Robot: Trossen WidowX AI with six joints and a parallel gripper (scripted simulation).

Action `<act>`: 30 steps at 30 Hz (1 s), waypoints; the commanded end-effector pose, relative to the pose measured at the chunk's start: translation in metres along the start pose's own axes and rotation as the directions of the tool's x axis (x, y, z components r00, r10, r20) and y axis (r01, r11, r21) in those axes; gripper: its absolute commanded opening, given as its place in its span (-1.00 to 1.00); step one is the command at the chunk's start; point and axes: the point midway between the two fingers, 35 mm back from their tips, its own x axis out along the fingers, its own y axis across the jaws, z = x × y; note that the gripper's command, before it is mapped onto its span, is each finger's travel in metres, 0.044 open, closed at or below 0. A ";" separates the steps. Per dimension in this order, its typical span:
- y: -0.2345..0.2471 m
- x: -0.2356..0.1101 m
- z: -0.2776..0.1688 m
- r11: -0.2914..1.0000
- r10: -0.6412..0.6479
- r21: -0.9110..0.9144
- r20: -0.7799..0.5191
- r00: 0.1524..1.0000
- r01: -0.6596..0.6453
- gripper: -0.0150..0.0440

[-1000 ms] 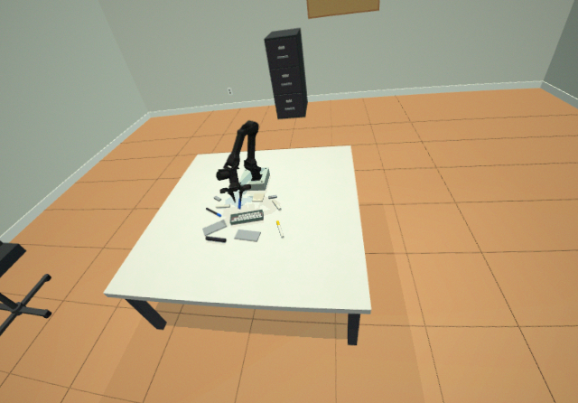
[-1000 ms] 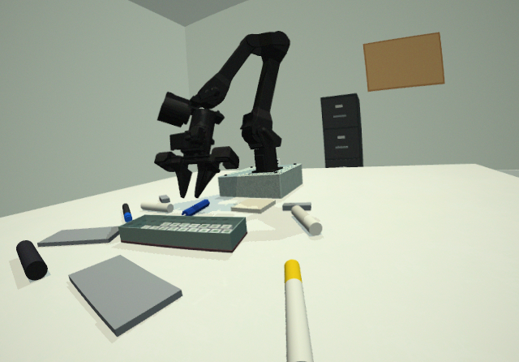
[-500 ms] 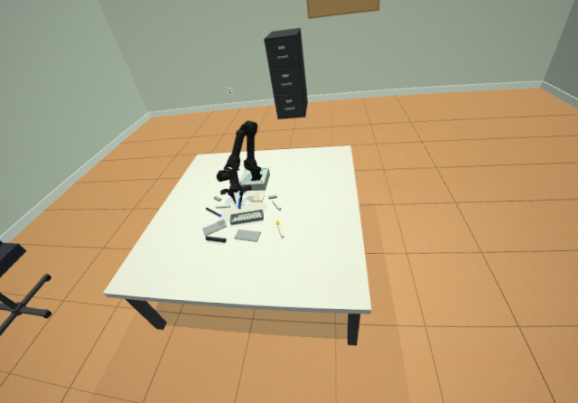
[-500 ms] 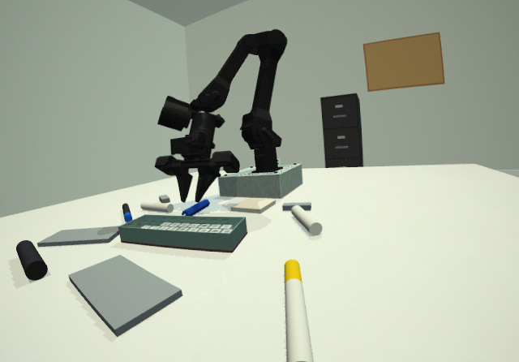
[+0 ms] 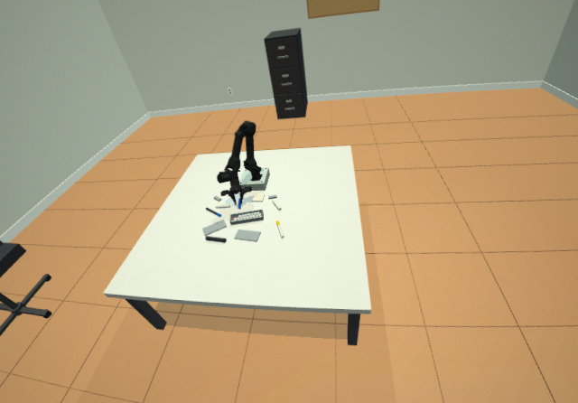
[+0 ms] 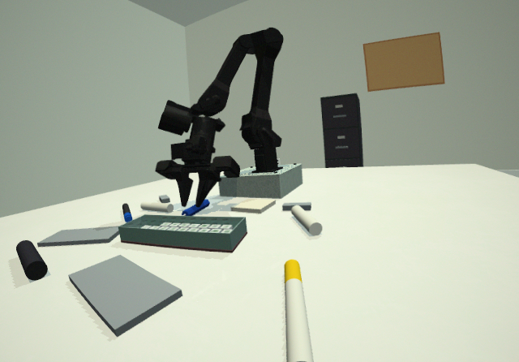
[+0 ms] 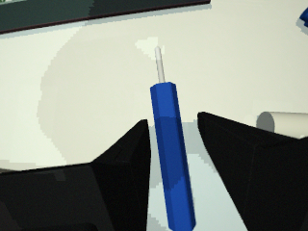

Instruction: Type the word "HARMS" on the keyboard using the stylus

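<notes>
The blue stylus [image 5: 239, 202] [image 6: 195, 208] [image 7: 170, 144] lies on the white desk, its thin pale tip pointing toward the keyboard. My gripper [image 5: 237, 203] [image 6: 191, 205] [image 7: 172, 122] is open, pointing down low at the stylus. In the wrist view the stylus's blue body runs between the two black fingers, with a gap on each side, wider on the right at the fingertips. The keyboard [image 5: 247, 217] [image 6: 180, 236] [image 7: 120, 7] stands in its dark green case just beyond the tip. In the wrist view only its near wall and a sliver of keys show.
A black-and-blue marker [image 6: 126, 212] [image 7: 304, 18] and a white cylinder [image 6: 156, 206] [image 7: 289, 124] lie beside the stylus. A beige pad [image 6: 253, 205] and another white cylinder [image 6: 306, 219] lie opposite. Two grey slabs [image 6: 79, 236] [image 6: 126, 293], a black cylinder [image 6: 31, 259] and a yellow-capped marker [image 6: 298, 316] lie around the keyboard.
</notes>
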 end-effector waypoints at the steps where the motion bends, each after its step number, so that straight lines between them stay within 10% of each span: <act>1: 0.002 0.004 -0.003 1.000 0.008 -0.002 -0.001 1.000 -0.008 0.02; 16: 0.002 0.009 -0.006 1.000 0.008 -0.002 -0.001 1.000 -0.008 0.02; 20: 0.001 0.009 -0.006 1.000 0.003 0.001 -0.003 1.000 -0.003 -0.34; 30: 0.001 0.009 -0.006 1.000 0.003 0.001 -0.003 1.000 -0.003 -0.49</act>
